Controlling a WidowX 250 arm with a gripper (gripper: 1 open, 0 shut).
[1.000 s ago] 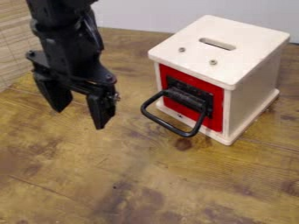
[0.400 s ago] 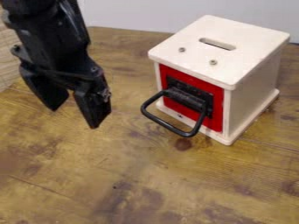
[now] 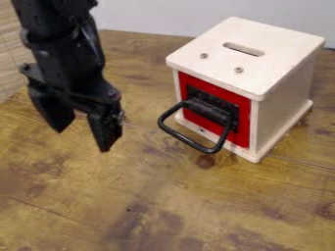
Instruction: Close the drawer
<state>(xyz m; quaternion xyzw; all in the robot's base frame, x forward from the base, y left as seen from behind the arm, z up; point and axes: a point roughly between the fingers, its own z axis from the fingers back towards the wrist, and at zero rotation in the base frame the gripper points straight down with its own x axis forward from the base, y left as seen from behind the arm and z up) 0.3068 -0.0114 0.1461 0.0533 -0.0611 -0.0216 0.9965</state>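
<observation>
The red drawer (image 3: 195, 90) is being held within the cream cabinet (image 3: 265, 67) on the worktop (image 3: 144, 211), its black loop handle (image 3: 198, 133) projecting forward. The black gripper (image 3: 78, 127) is being suspended apart from the handle, toward the left of the view (its fingers being kept spread open, with nothing gripped).

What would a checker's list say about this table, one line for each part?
Surface: brown wooden table, with dark knots.
Job's things: red drawer, looks closed or nearly so, in the cream cabinet; its black handle sticks out in front.
Clutter: nothing seen.
Gripper: black gripper, fingers apart, nothing between them, left of the cabinet in the picture.
Cables: nothing seen.
Surroundings: pale wall behind.
</observation>
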